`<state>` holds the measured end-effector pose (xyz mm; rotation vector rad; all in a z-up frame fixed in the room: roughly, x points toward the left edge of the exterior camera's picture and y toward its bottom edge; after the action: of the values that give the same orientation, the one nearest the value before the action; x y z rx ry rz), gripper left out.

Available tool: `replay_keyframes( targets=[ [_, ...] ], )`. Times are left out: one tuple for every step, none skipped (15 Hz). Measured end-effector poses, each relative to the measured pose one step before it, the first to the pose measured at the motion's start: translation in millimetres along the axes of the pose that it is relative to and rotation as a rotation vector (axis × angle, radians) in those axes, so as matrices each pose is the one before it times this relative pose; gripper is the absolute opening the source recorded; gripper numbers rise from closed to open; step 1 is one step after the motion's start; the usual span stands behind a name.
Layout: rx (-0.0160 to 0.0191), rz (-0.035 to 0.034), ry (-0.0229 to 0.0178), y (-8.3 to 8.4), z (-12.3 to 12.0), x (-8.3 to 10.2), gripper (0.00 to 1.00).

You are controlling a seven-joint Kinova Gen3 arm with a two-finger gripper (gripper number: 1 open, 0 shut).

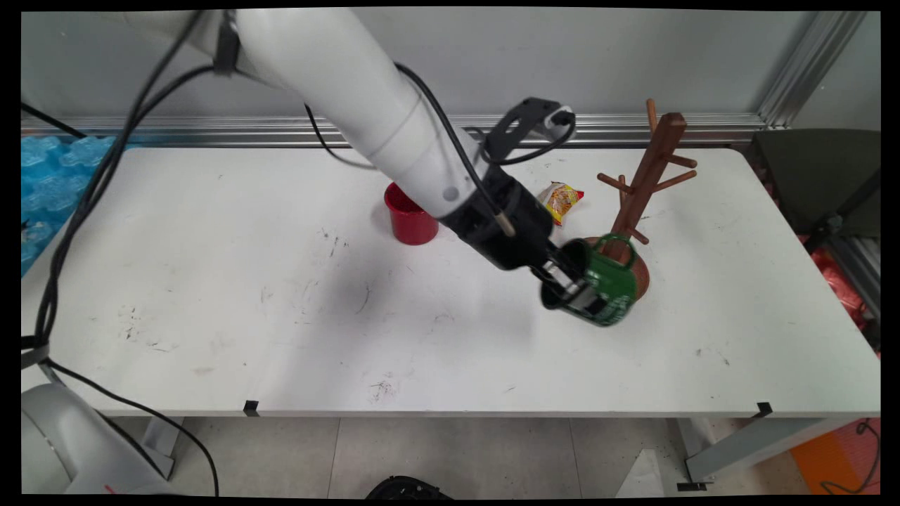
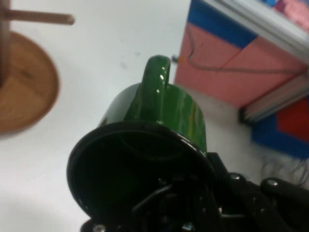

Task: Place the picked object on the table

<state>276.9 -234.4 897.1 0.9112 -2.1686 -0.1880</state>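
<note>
One green mug [image 1: 605, 284] hangs tilted in the black gripper [image 1: 573, 289], which pinches its rim, just at seven o'clock of the wooden mug tree [image 1: 643, 183]; a red cup [image 1: 409, 218] and a yellow snack packet [image 1: 560, 200] lie beyond. Hand view: the mug's handle [image 2: 157, 79] points up, the tree's round base [image 2: 26, 89] at ten o'clock.
</note>
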Motion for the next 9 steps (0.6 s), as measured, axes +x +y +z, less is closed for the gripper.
replay_keyframes(
  targets=[
    [0.02124, 0.01626, -0.02371, -0.6, -5.75, 1.8, 0.0],
    [0.02599, 0.01805, -0.02661, -1.17, -6.75, 1.95, 0.0],
    [0.02459, 0.01951, -0.02708, -1.39, -5.99, 1.79, 0.0],
    [0.02063, 0.0163, -0.0227, -1.64, -4.65, 1.42, 0.0],
    [0.02535, 0.0192, -0.03065, -2.56, -4.94, 1.43, 0.0],
    [0.02548, 0.01922, -0.03258, -3.25, -4.27, 1.45, 0.0],
    [0.02201, 0.01453, -0.0283, -3.07, -3.25, 0.71, 0.0],
    [0.014, 0.01029, -0.02018, -2.12, -1.66, 0.45, 0.0],
    [0.01955, 0.01425, -0.02952, -3.31, -2.23, 0.49, 0.0]
  ],
)
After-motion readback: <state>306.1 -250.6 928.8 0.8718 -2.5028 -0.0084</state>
